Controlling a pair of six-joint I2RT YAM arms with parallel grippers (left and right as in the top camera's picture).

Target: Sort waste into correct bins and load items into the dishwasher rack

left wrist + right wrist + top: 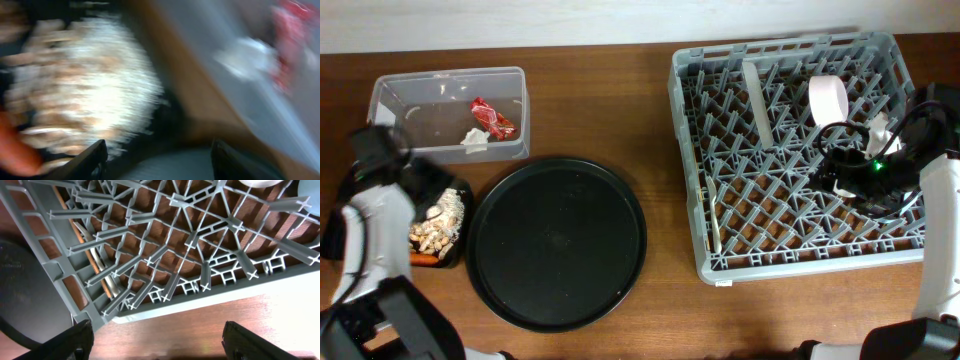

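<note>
The grey dishwasher rack (pixel 690 120) holds an upright white plate (pixel 757 100), a pale bowl (pixel 827 98), and a thin wooden stick (pixel 713 215) by its left wall. The right wrist view shows the rack's grid (pixel 165 255) with a metal fork (pixel 97 262) beside the stick. My right gripper (pixel 155 340) is open and empty, above the rack's front part (pixel 845 172). The clear tub (pixel 395 95) holds a red wrapper (pixel 492 118) and a white paper bit (pixel 473 139). The shallow black tray (pixel 460 240) holds beige crumbs (pixel 435 225) and a carrot (pixel 423 258). My left gripper (pixel 157 160) is open and empty just above the crumbs (pixel 90 95); that view is blurred.
The large round black tray (pixel 558 243) lies mid-table between the bins and the rack; its edge shows in the right wrist view (pixel 25 295). Bare wooden table runs along the rack's front edge (pixel 200 325).
</note>
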